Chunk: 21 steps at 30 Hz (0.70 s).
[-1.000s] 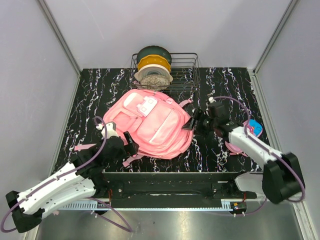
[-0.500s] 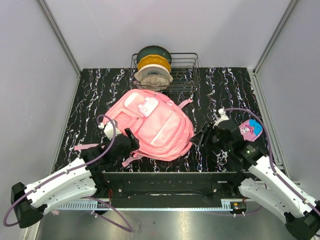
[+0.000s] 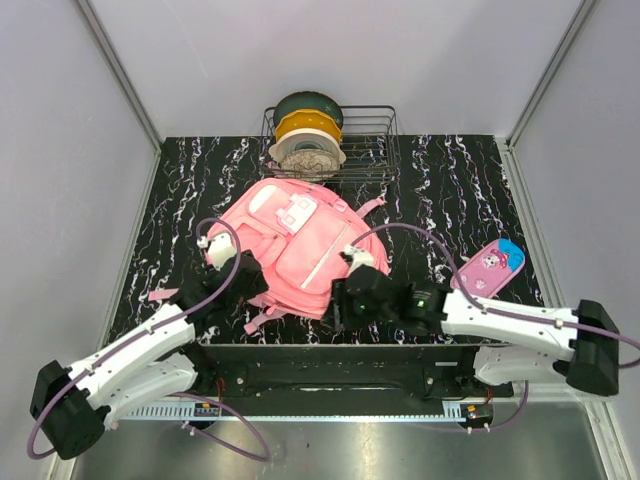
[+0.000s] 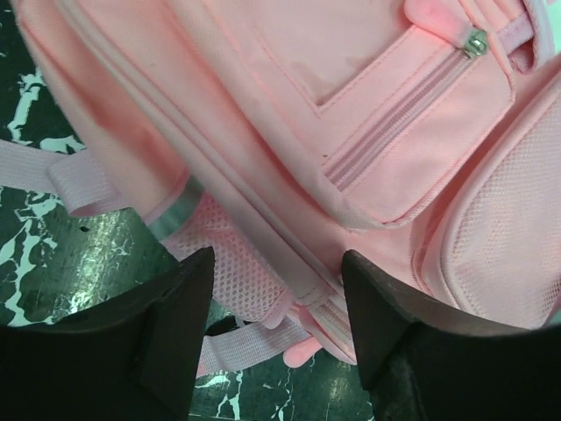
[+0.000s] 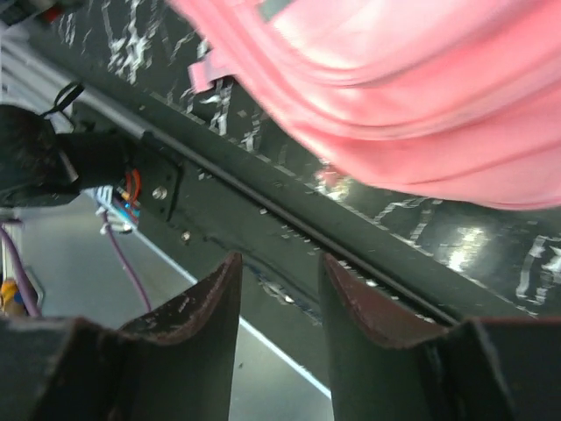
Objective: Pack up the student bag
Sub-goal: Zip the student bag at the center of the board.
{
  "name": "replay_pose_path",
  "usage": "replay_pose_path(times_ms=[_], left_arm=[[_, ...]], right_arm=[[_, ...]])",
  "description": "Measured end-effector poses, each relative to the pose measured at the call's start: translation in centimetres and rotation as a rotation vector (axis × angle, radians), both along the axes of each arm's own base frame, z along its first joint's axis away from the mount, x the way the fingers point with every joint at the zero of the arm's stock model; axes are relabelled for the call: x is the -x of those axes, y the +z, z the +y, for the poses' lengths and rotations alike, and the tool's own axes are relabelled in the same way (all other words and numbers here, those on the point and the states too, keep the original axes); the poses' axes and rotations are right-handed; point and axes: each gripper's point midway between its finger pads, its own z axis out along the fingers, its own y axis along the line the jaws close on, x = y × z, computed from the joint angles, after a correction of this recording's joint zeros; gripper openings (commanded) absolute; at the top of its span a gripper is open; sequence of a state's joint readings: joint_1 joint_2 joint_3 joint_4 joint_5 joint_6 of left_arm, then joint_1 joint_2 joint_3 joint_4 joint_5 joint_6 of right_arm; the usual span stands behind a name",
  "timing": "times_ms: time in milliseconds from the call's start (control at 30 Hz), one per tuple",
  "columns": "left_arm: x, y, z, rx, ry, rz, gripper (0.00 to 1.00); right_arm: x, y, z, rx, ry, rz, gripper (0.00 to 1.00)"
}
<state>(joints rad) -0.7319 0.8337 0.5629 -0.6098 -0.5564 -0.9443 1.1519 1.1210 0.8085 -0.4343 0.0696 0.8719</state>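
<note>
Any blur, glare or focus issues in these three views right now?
Top external: sharp, evenly lit, only soft shadows around the student bag. Left wrist: bag fabric in focus, left gripper fingers are dark, underexposed silhouettes. Right wrist: smeared throughout, bag a pink blur, bright glare patches on the glossy table; right gripper fingers dark with reddish edges.

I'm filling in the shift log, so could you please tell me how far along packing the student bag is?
Done: nothing visibly packed; the student bag lies flat, front pocket zipped shut. In hand: left gripper and right gripper, both open and empty, sit at its near edge. Left: opening the bag and putting in the pencil case, which lies on the table to the right.
</note>
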Motion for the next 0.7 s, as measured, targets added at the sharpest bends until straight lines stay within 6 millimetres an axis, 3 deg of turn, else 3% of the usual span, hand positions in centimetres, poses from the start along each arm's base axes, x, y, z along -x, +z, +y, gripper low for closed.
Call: replay_pose_path(times_ms=[133, 300, 333, 367, 500, 700], left_arm=[[-0.4, 0.1, -0.9, 0.012, -0.045, -0.003, 0.59], [-0.6, 0.2, -1.6, 0.021, -0.083, -0.010, 0.22], [-0.7, 0.2, -1.6, 0.022, -0.084, -0.011, 0.09], [-0.8, 0.3, -1.7, 0.025, -0.084, -0.013, 0.02], [-1.1, 0.6, -2.1, 0.044, -0.089, -0.025, 0.00], [-1.0, 1.5, -2.5, 0.072, -0.110, -0.036, 0.00]], right_arm=[[1.0, 1.0, 3.9, -0.004, 0.051, -0.053, 0.55], [1.2, -0.1, 6.3, 0.015, 0.046, -0.076, 0.57], [1.1, -0.4, 6.5, 0.020, 0.038, -0.077, 0.57], [0.9, -0.9, 6.7, 0.026, 0.024, -0.079, 0.60], [0.5, -1.9, 7.4, 0.039, -0.030, -0.097, 0.63], [-0.2, -1.5, 8.4, -0.001, -0.113, -0.149, 0.67]])
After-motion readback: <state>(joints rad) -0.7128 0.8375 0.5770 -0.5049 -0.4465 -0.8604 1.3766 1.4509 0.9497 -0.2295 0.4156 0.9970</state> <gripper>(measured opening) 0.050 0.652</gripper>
